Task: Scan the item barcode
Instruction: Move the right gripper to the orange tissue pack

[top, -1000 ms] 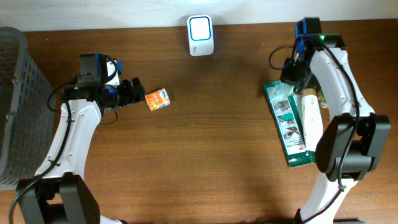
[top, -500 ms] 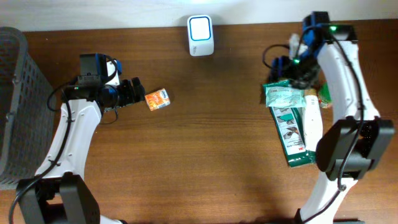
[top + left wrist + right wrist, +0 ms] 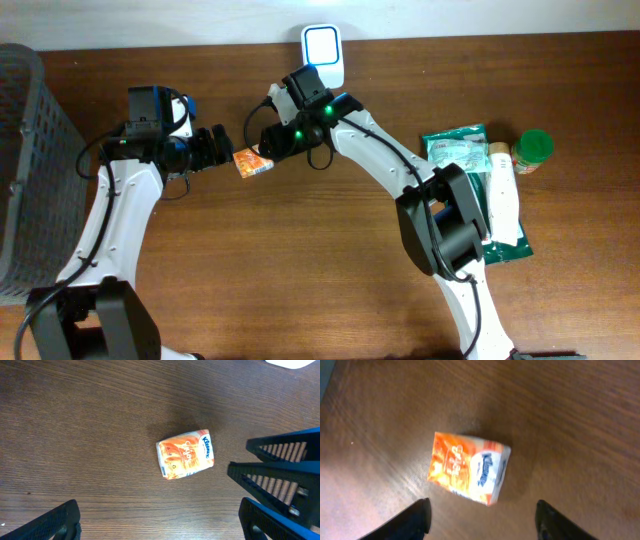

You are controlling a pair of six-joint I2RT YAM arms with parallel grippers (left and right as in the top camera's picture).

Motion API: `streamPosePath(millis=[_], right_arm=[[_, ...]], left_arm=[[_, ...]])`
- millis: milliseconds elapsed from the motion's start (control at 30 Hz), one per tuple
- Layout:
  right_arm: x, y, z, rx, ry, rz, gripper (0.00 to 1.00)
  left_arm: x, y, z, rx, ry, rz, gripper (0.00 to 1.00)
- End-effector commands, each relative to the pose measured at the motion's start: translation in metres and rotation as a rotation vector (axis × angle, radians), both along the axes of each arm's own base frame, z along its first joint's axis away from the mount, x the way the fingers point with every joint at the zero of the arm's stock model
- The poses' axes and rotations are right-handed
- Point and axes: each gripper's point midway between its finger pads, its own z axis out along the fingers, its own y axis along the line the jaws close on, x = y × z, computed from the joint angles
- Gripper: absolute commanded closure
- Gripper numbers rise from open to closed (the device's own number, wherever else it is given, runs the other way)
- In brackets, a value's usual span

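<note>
1. We are watching the right arm reaching far left across the table [image 3: 330,260], right gripper [image 3: 482,519] spread above the tissue pack [image 3: 469,467].
2. The left gripper [image 3: 157,516] is gaping wide just left of the pack, pinching nothing.
3. The pack is lying flat, near the scanner [image 3: 322,55].
4. The grey basket [image 3: 30,150] is standing far left; we cannot tell its contents.

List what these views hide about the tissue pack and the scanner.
Kleenex pack: no barcode on the faces showing in any view; its underside lies on the table.
Scanner: overhead, its window is a bright blank, too small for detail.
Green packet: overhead, the right arm covers its middle.
</note>
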Motion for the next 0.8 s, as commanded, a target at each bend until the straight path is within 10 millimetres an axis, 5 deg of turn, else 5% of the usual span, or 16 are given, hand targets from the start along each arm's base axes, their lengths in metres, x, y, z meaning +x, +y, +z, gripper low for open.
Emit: streamPosePath(millis=[0,333,433,500,600,767], right_arm=[[0.002,0.006,-0.026,-0.01,0.012,0.003,0.44],[-0.008,0.029,-0.057,0.018,0.032,0.054,0.6],[-0.008,0.029,-0.057,0.017,0.033,0.055,0.87],[-0.007,0.025,-0.056,0.016,0.037,0.048,0.96],[-0.003,0.001,-0.03,0.007,0.064,0.012,0.96],[-0.008,-0.073,0.03,-0.11,0.116,-0.12,0.96]], left_arm=[[0.001,0.001,0.004,0.009,-0.012,-0.008,0.01],[0.001,0.001,0.004,0.009,-0.012,-0.008,0.01],[0.001,0.001,0.004,0.009,-0.012,-0.008,0.01],[0.001,0.001,0.004,0.009,-0.012,-0.008,0.01],[0.001,0.001,0.004,0.009,-0.012,-0.008,0.01],[0.001,0.001,0.004,0.009,-0.012,-0.008,0.01]])
